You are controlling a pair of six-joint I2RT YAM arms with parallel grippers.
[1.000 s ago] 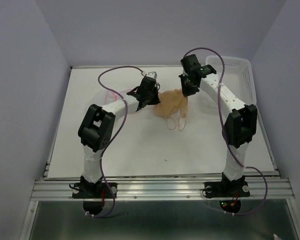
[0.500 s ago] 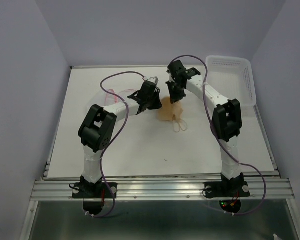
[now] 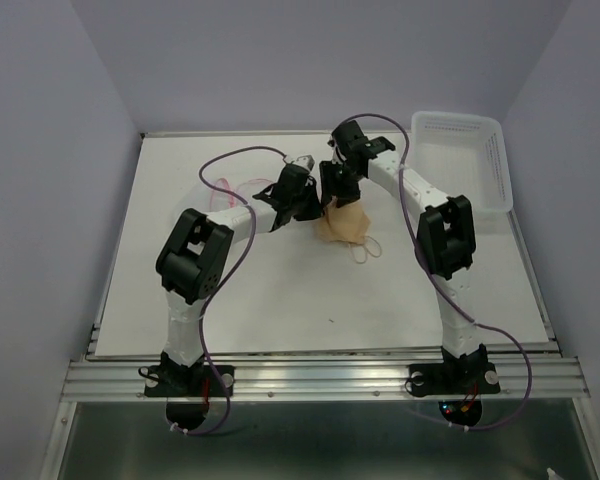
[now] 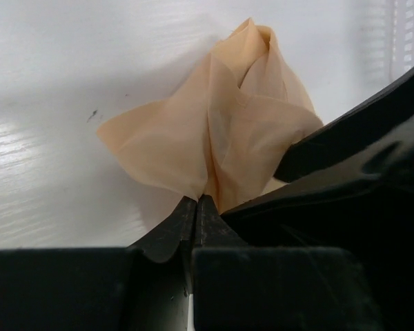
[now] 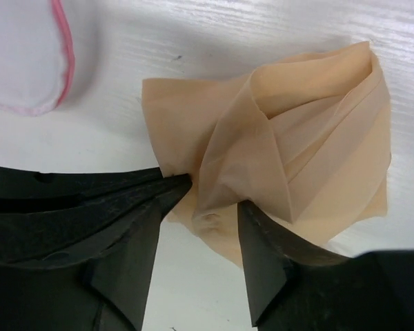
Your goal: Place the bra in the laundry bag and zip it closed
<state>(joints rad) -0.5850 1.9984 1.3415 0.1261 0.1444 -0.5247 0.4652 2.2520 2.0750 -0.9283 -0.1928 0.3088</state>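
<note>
Handling: soft peach-beige fabric bra (image 5: 290,138) light, limp, likely slippery; left gripper (image 4: 196,201) clamped on fold; right gripper (image 5: 208,198) open astride adjacent fold, best hold there.

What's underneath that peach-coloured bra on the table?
Only the white table shows around the bra. The laundry bag lies apart, beside it. Whatever sits beneath the bra's folds is covered.

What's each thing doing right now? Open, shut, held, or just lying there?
bra: crumpled, not bagged yet.
laundry bag: lying apart from the bra; zip not visible.
left gripper: shut, pinching the bra.
right gripper: open, fingers either side of bra fabric.
basket: upright.
</note>
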